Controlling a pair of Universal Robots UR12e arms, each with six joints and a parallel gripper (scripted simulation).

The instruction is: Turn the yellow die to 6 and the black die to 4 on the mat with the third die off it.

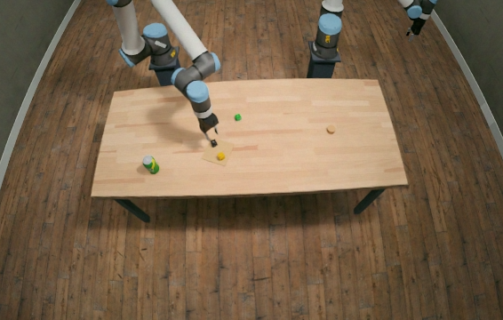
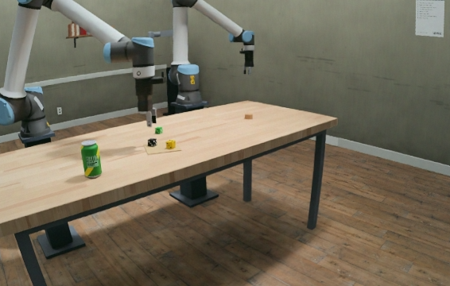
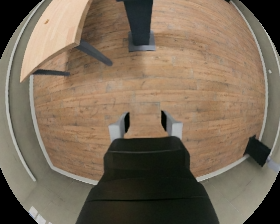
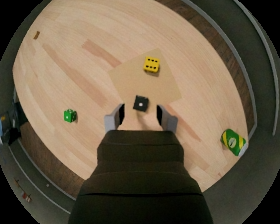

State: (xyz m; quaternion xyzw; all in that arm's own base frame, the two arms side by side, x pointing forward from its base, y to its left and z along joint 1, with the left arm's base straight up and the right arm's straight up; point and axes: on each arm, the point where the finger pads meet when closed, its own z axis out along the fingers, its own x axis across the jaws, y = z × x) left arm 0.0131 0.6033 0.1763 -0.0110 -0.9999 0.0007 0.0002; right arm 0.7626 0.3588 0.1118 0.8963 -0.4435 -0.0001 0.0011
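Note:
The yellow die [image 1: 220,156] [image 2: 170,144] [image 4: 151,64] sits flat on the tan mat [image 1: 209,156] [image 2: 151,150] [image 4: 126,75], six pips on top. The black die [image 1: 214,143] [image 2: 152,142] [image 4: 141,103] rests at the mat's back corner with one pip on top; whether it is fully on the mat is hard to tell. The green die [image 1: 237,117] [image 2: 158,130] [image 4: 69,115] lies off the mat. My right gripper [image 1: 212,136] [image 2: 152,122] [image 4: 140,110] is open and empty above the black die. My left gripper [image 1: 410,35] [image 2: 247,71] [image 3: 145,117] is open and empty, away from the table.
A green and yellow can [image 1: 151,164] [image 2: 91,159] [image 4: 233,142] stands on the table [image 1: 287,169] [image 2: 225,139] to one side of the mat. A small round wooden piece [image 1: 331,129] [image 2: 248,117] lies on the far side of the table.

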